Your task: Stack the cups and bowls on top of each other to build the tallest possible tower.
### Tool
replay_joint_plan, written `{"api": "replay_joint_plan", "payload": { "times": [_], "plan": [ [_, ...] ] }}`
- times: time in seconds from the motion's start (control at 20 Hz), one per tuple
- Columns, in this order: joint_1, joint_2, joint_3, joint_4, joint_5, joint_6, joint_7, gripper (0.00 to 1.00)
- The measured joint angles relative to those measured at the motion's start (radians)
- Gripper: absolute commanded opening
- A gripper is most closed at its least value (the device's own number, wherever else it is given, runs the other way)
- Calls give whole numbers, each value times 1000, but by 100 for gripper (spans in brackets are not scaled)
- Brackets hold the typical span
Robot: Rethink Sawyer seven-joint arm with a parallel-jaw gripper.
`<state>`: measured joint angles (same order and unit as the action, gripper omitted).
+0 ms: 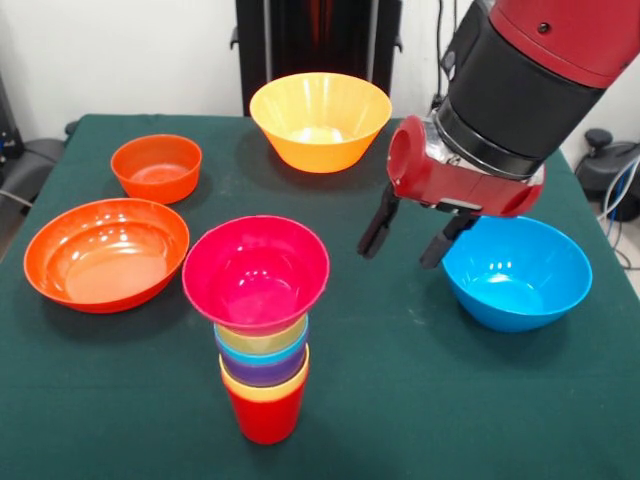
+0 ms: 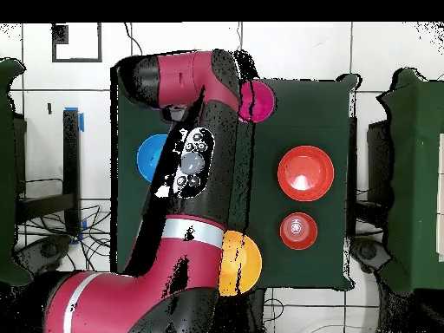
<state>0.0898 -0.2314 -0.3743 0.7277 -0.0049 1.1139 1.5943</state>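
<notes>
On the green-clothed desk (image 1: 400,400), the tower (image 1: 262,340) of nested plastic cups on a red base, capped by a magenta-pink bowl (image 1: 256,272), stands near-centre. The gripper (image 1: 409,239) hovers right of it, fingers (image 1: 376,228) spread, empty, beside the glossy blue bowl (image 1: 517,270).

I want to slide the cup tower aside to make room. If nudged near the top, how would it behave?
Probably tips: the tower rests on one narrow red plastic cup and carries a wider glossy magenta-pink bowl on top. The smooth nested cups may also shift against each other. Pushing at the base seems safer.
</notes>
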Motion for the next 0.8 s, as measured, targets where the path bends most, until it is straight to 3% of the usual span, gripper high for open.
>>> {"api": "replay_joint_plan", "payload": {
  "times": [0.8],
  "plan": [
    [32, 0, 0, 6, 26, 0, 108, 100]
  ]
}}
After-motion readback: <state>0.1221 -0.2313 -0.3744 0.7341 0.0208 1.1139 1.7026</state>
